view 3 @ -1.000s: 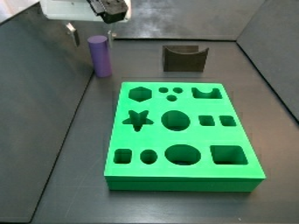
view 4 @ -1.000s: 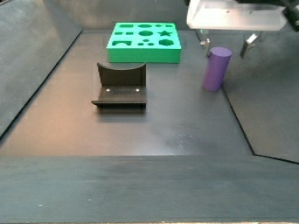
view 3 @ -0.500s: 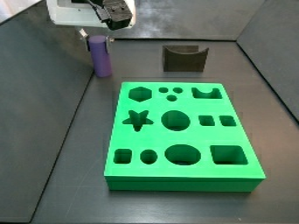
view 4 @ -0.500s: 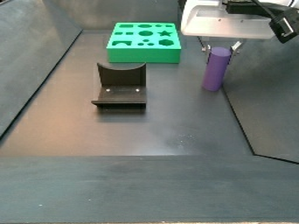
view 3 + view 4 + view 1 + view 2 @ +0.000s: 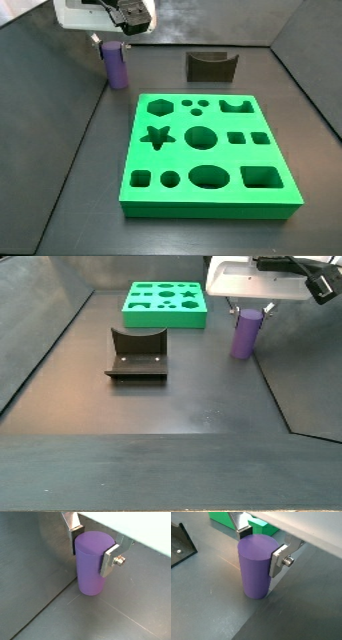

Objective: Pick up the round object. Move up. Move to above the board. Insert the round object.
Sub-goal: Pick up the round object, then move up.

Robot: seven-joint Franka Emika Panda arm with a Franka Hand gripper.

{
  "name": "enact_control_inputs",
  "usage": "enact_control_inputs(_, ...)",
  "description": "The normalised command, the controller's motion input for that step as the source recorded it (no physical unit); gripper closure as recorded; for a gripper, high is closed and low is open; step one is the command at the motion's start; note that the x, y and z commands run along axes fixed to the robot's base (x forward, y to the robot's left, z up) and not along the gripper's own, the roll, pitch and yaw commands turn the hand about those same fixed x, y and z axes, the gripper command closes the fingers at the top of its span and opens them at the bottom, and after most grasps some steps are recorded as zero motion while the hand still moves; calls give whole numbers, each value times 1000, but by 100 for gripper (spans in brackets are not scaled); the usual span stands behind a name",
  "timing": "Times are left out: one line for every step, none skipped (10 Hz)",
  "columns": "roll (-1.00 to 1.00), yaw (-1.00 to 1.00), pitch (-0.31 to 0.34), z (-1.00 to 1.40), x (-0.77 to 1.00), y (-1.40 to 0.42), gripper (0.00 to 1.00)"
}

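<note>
The round object, a smooth purple cylinder [image 5: 116,68], stands upright on the dark floor near the back left wall, and it also shows in the side view [image 5: 245,336]. My gripper [image 5: 112,40] is down over its top. In both wrist views the silver fingers [image 5: 110,559] [image 5: 278,559] press against opposite sides of the cylinder [image 5: 90,562] [image 5: 256,567] near its top, and its base rests on the floor. The green board [image 5: 201,208] with shaped holes lies apart from it, toward the middle of the floor.
The dark fixture [image 5: 210,66] stands at the back, to the right of the cylinder and behind the board's far end; it also shows in the side view [image 5: 136,354]. Dark walls enclose the floor, and one wall runs close beside the cylinder.
One second ago the gripper was open over the cylinder's top; it has closed on the cylinder. Nothing visibly differs in the last half second.
</note>
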Motion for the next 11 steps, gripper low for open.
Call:
enact_control_inputs(0,0,0,0,0,0,100)
enact_control_inputs(0,0,0,0,0,0,100)
enact_control_inputs(0,0,0,0,0,0,100)
enact_control_inputs(0,0,0,0,0,0,100)
enact_control_inputs(0,0,0,0,0,0,100)
enact_control_inputs(0,0,0,833,0,0,100)
enact_control_inputs(1,-41,7,825,-6,47,100)
enact_control_inputs(-11,-42,36,768,-32,45,100)
enact_control_inputs(-38,-37,46,667,-25,19,100)
enact_control_inputs(-64,-30,47,569,-23,4,100)
enact_control_inputs(-90,-20,46,465,-24,-3,100)
